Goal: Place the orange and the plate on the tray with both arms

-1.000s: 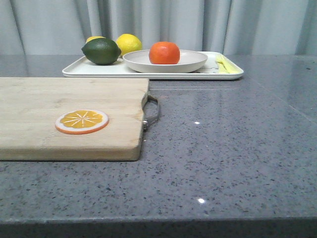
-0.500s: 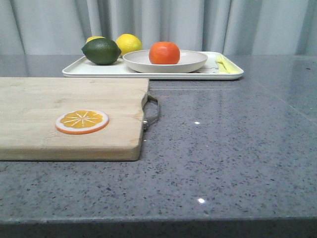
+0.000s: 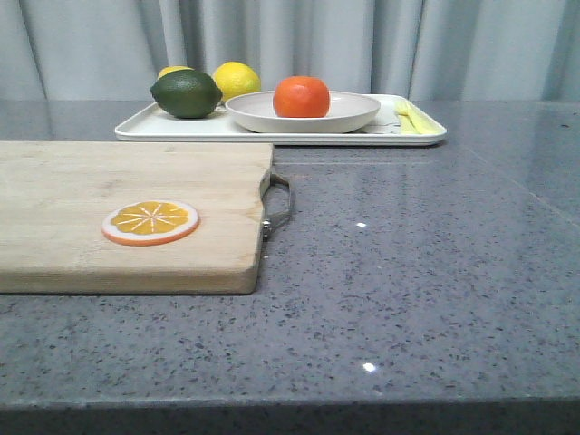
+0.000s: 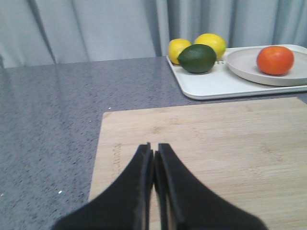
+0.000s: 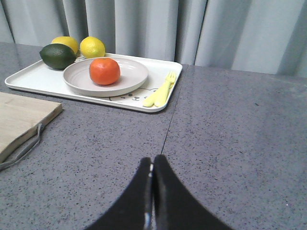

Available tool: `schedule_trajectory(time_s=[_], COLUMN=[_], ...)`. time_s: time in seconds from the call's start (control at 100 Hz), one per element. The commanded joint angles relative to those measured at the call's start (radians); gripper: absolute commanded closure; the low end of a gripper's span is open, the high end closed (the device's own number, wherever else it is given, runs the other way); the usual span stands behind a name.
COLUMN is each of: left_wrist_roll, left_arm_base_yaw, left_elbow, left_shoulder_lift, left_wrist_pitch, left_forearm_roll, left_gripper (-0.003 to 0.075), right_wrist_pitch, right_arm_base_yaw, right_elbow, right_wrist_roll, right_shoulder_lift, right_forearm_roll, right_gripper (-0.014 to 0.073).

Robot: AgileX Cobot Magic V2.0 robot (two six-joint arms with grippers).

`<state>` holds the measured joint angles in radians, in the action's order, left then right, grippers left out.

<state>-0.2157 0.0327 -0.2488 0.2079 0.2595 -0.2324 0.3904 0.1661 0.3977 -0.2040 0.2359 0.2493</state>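
Both sets of jaws are pressed together on nothing: the left gripper (image 4: 154, 152) hangs low over the wooden cutting board (image 4: 211, 153), the right gripper (image 5: 152, 163) low over the bare grey worktop (image 5: 230, 139), both well short of the tray (image 3: 181, 128). On that tray at the far side, the orange (image 3: 301, 96) sits in the plate (image 3: 353, 112), with a green lime (image 3: 186, 93) and two lemons (image 3: 236, 79) at the tray's left end and a yellow fork (image 5: 161, 92) lying just right of the plate. Nothing has shifted from a second ago in the front view, the orange slice (image 3: 150, 222) lying on the board as before.
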Motion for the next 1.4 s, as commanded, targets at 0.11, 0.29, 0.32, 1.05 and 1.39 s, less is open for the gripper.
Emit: schedule_trajectory(time_s=[0.11,0.29,0.32,1.05,1.39], left_wrist_roll=[0.236,0.236,0.238,0.242,0.242], left_arm_base_yaw=[0.0,0.0,0.0,0.004,0.004], left_elbow=[0.118,0.221,0.232,0.257,0.257], left_shoulder_lift=[-0.134,-0.204,-0.215,-0.246,-0.246], left_wrist_pitch=[-0.186,-0.199,-0.201,-0.2,-0.2], left_forearm_roll=[0.196,0.202,0.206,0.275,0.275], left_gripper=[0.0739,0.0739,0.0739,0.0739,0.0739], right_wrist_pitch=[-0.087,-0.087,-0.087,-0.083,-0.083], right_arm_base_yaw=[-0.007,-0.007,-0.007,-0.007,-0.007], right_elbow=[0.024,0.024,0.024,0.024,0.024], right_wrist_roll=[-0.009,-0.009,-0.009,-0.009,-0.009], right_shoulder_lift=[0.007,0.007,0.007,0.007,0.007], right_forearm_roll=[-0.001,-0.001,-0.001,-0.001,-0.001], right_gripper=[0.0662,0.0662,0.0662,0.0662,0.0662])
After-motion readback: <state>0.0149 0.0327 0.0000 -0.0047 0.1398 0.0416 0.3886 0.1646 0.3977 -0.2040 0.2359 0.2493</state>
